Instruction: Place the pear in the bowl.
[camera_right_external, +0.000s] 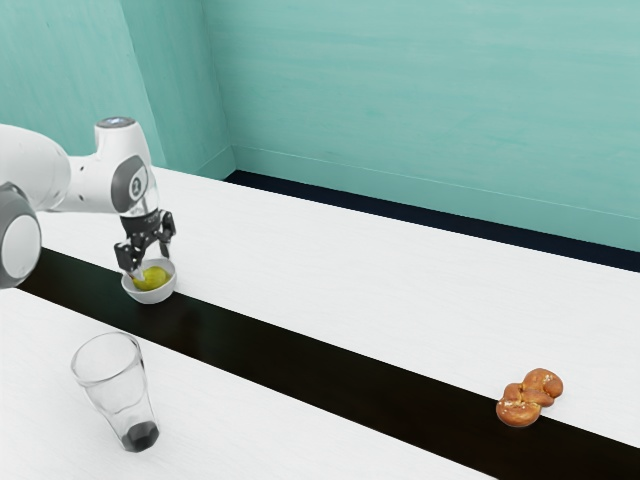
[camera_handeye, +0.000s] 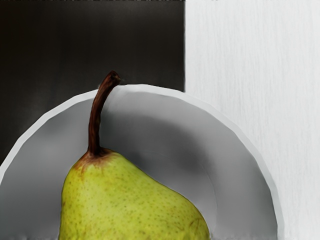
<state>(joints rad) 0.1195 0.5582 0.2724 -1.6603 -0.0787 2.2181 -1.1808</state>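
Note:
My gripper is low over the bowl in the exterior view, its two fingers spread wide apart, one near the bowl's near left side and the other by its far rim. The yellow-green pear lies inside the white bowl, between and below the fingertips. From the wrist camera, the pear shows its brown stem pointing toward the rim of the bowl; its lower part is cut off by the view's edge.
A clear glass with a dark base stands in front of the bowl, toward the exterior view's lower left. A brown pretzel-like pastry lies far off at the exterior view's right. A black strip crosses the white table.

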